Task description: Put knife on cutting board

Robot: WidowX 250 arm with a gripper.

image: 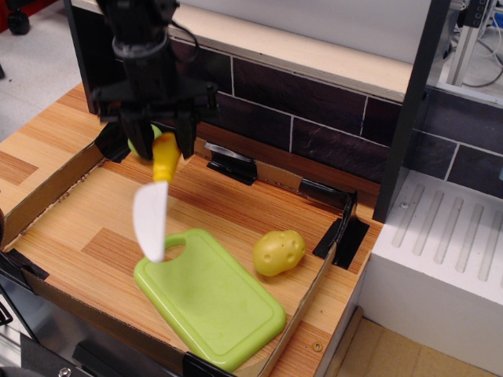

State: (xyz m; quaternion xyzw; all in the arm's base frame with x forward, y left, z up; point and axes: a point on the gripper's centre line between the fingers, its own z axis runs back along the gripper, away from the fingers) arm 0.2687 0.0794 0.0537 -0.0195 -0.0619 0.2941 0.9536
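Note:
The knife [154, 200] has a yellow handle and a white blade. It hangs in the air, blade pointing down, its tip over the loop-handle end of the cutting board. My gripper [163, 143] is shut on the yellow handle, above the left middle of the tray. The cutting board [208, 297] is lime green and lies flat at the front of the wooden tray, its handle cut-out toward the back left.
A yellow toy potato [279, 251] sits right of the board. A green object [134, 141] is partly hidden behind my gripper. Cardboard walls [47, 192] edge the wooden tray. A dark tiled wall [314, 110] runs behind. A white block [440, 259] stands at right.

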